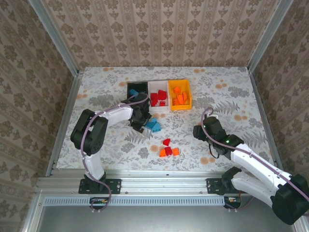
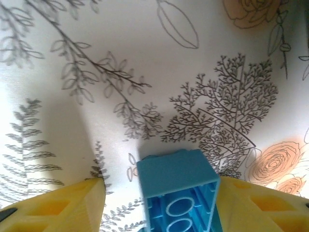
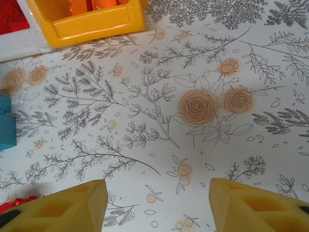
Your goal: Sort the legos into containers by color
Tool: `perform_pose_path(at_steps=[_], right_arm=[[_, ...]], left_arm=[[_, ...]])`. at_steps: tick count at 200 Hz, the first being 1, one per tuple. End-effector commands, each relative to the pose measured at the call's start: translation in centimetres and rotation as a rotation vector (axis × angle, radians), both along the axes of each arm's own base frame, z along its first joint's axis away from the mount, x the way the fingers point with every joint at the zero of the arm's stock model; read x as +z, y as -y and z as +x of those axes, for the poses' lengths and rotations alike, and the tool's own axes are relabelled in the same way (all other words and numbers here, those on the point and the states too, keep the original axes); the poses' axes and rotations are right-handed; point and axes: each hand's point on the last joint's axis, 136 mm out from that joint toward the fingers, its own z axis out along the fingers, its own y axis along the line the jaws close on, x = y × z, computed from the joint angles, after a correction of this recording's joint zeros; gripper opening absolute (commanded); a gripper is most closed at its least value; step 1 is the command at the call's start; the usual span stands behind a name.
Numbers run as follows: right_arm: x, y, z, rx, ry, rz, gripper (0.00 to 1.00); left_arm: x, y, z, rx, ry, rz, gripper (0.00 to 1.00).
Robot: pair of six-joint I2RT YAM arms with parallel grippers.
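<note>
A light blue lego (image 2: 176, 186) lies underside-up between my left gripper's (image 2: 161, 195) yellow fingers. It touches the right finger, with a gap to the left finger (image 2: 72, 205), so the gripper is open around it. From above, that gripper (image 1: 140, 122) is low over the table just in front of the black bin (image 1: 137, 88), beside more blue legos (image 1: 153, 126). The white bin (image 1: 158, 108) holds red legos, the orange-yellow bin (image 1: 179, 106) orange ones. My right gripper (image 3: 159, 205) is open over bare table; from above it (image 1: 199, 131) sits right of the piles.
Loose red and orange legos (image 1: 168, 150) lie in a small cluster at the table's centre front. In the right wrist view, the orange-yellow bin (image 3: 91, 26) is at the top left, a blue lego (image 3: 6, 128) at the left edge, a red one (image 3: 9, 205) at bottom left.
</note>
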Motion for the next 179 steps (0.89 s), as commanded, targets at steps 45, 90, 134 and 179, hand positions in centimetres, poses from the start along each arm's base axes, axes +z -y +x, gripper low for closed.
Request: perform_pose_path(at_steps=[45, 90, 134, 179], right_arm=[[0.5, 0.2, 0.0, 0.000, 0.029, 0.009, 0.59], [0.6, 0.4, -0.2, -0.001, 0.034, 0.011, 0.59], [0.5, 0.0, 0.2, 0.005, 0.031, 0.013, 0.59], [0.7, 0.0, 0.3, 0.006, 0.039, 0.013, 0.59]], left_arm=[[-2.1, -0.7, -0.6, -0.004, -0.019, 0.040, 0.42], [-0.4, -2.0, -1.2, -0.013, 0.036, 0.069, 0.24], [5.0, -4.1, -0.6, -0.033, 0.210, 0.111, 0.24], [9.3, -5.0, 1.3, -0.062, 0.341, 0.126, 0.25]])
